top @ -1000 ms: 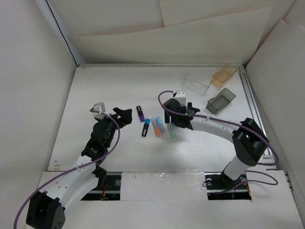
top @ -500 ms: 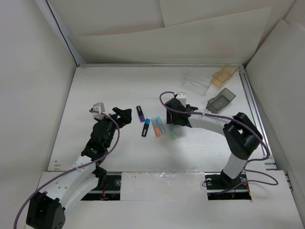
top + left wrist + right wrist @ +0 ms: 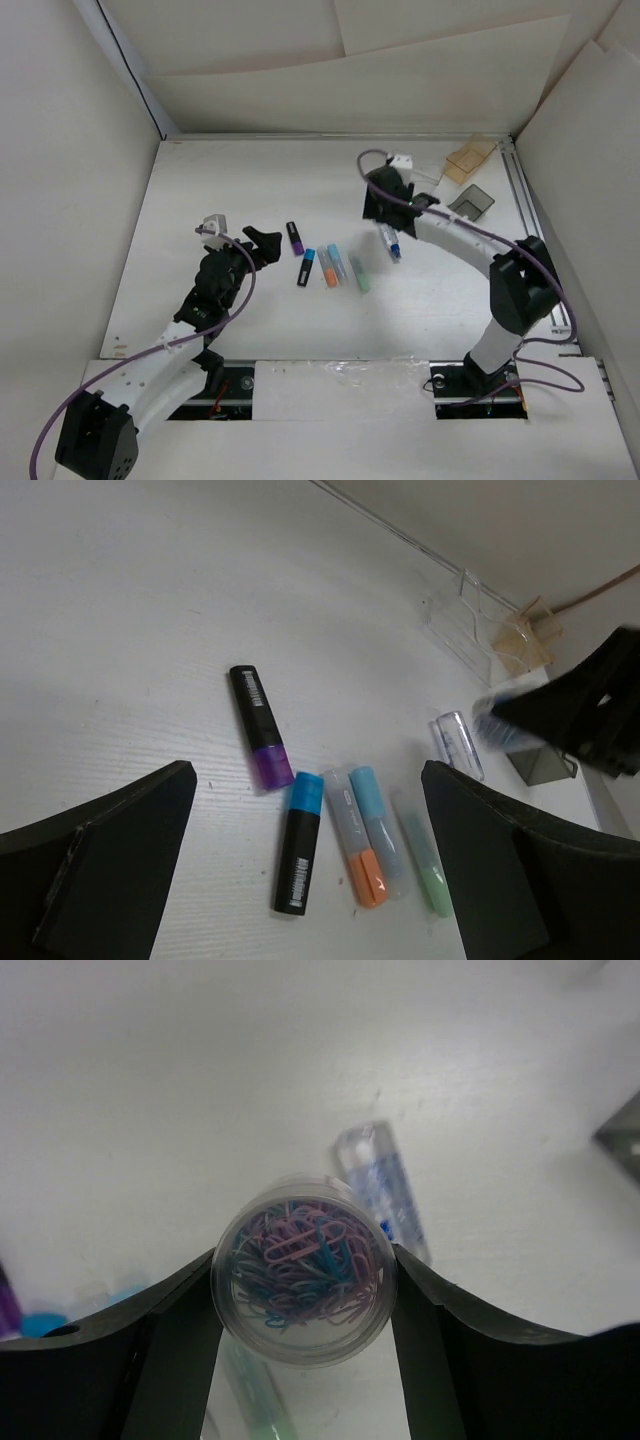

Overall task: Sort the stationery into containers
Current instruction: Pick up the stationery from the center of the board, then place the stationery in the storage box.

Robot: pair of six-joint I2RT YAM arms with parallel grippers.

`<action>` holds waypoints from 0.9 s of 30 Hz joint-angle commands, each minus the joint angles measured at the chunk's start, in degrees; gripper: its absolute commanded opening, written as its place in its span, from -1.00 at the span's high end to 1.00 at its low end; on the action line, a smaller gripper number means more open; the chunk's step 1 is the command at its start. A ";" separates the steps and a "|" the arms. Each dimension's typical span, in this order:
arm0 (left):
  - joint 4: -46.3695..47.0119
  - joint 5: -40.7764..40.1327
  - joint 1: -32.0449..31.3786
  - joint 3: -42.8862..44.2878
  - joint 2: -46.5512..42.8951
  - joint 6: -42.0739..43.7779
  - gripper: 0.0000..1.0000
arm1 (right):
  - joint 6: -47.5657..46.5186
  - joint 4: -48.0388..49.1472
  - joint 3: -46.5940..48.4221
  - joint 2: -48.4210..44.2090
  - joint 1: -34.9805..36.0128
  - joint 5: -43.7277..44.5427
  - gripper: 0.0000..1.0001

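Five markers lie in a loose row mid-table: purple-ended black [image 3: 296,237] [image 3: 258,725], blue-ended black [image 3: 306,267] [image 3: 298,845], orange-ended [image 3: 328,272] [image 3: 357,848], light-blue [image 3: 336,260] [image 3: 376,815] and green [image 3: 360,275] [image 3: 425,858]. My left gripper [image 3: 263,243] [image 3: 308,810] is open and empty, just left of them. My right gripper [image 3: 382,214] [image 3: 303,1282] is shut on a clear round tube of coloured paper clips [image 3: 303,1282], held above the table. The clear box [image 3: 415,172], tan box [image 3: 470,160] and dark grey box [image 3: 470,205] stand at the back right.
A second clear tube with blue contents [image 3: 392,248] [image 3: 385,1195] [image 3: 458,745] lies on the table under my right gripper. White walls close the table at the left, back and right. A rail [image 3: 528,220] runs along the right edge.
My right gripper has swung from the green marker's side back and right toward the boxes, carrying the tube of clips. My left gripper has hardly moved.
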 commanded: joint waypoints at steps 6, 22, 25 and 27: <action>4.78 5.60 -0.01 1.44 -0.05 0.57 -0.72 | -3.59 -1.61 26.56 6.40 -22.10 1.54 0.19; 7.86 11.41 -0.01 1.44 4.69 0.04 -0.72 | -5.26 -9.09 64.65 35.15 -42.15 -5.13 0.16; 8.56 12.55 -0.01 2.05 5.67 0.04 -0.72 | -6.58 -7.60 65.26 37.17 -42.68 -7.16 0.16; 8.56 12.55 -0.01 2.67 6.54 0.04 -0.72 | -7.71 -6.90 65.26 37.97 -42.69 -7.76 0.16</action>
